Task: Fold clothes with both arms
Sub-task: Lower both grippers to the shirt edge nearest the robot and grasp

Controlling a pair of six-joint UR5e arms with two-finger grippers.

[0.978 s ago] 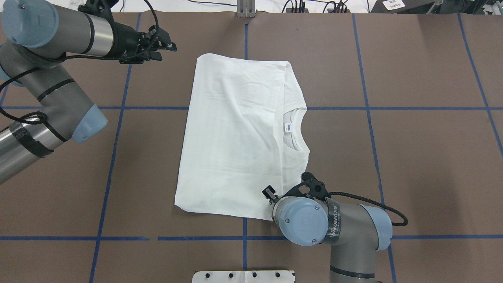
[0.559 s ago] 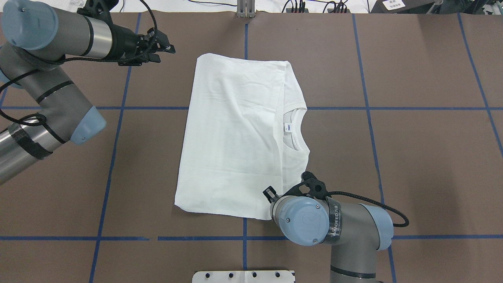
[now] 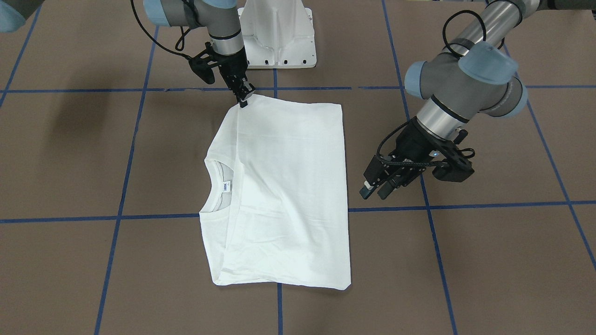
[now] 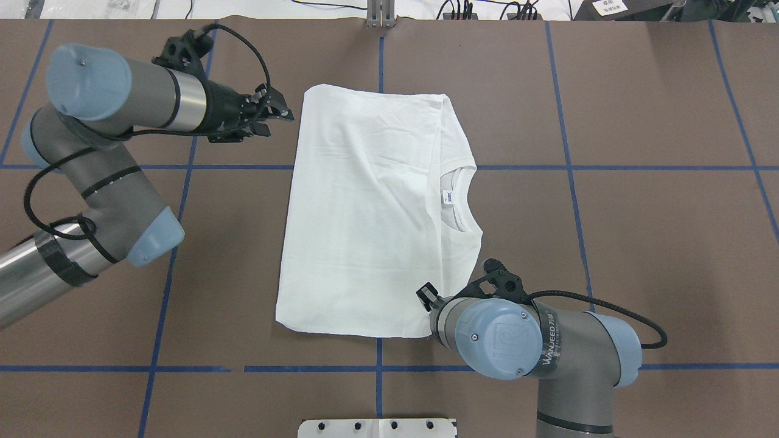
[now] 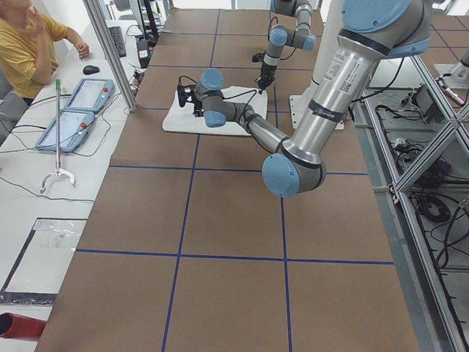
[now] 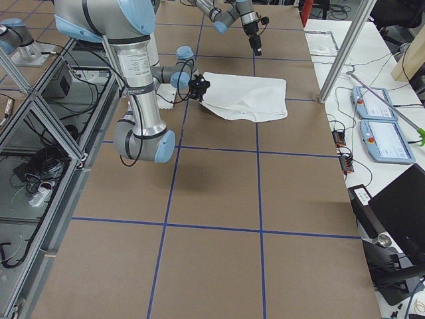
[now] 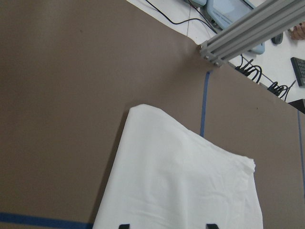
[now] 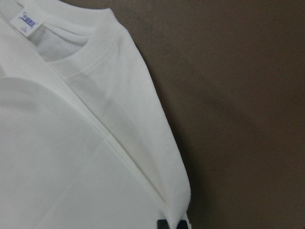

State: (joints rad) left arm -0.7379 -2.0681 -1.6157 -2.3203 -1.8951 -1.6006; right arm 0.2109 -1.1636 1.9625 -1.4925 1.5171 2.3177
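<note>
Between the two grippers, a white T-shirt [image 4: 365, 207] lies folded into a rough rectangle on the table [image 4: 639, 243], sleeves tucked out of sight and no print showing. Its ribbed collar [image 4: 467, 204] opens toward the right gripper's side of the cloth, with a small white-blue label [image 4: 446, 196] inside the neckline. The right gripper [image 3: 243, 100] points down onto the collar-side corner nearest the robot, its fingers closed together on that corner; the right wrist view shows the dark fingertips pinched on the folded edge, and the exterior right view shows this corner raised slightly off the table. The left gripper [image 3: 376, 190] sits just off the opposite long edge, toward the far corner, its fingers apart and not touching the fabric; from its wrist camera the far corner of the shirt lies directly ahead between the two fingertips. Behind each gripper runs a silver-grey arm with light blue joint caps and black cable, the right arm [image 4: 548, 347] and the left arm [image 4: 122, 97]. Blue tape lines [image 4: 608, 167] divide the brown table into a grid. Behind the right gripper stands a white pedestal base [image 3: 278, 35]. Beyond the table's far side, a person in a yellow top [image 5: 22, 51] sits at a white bench.
</note>
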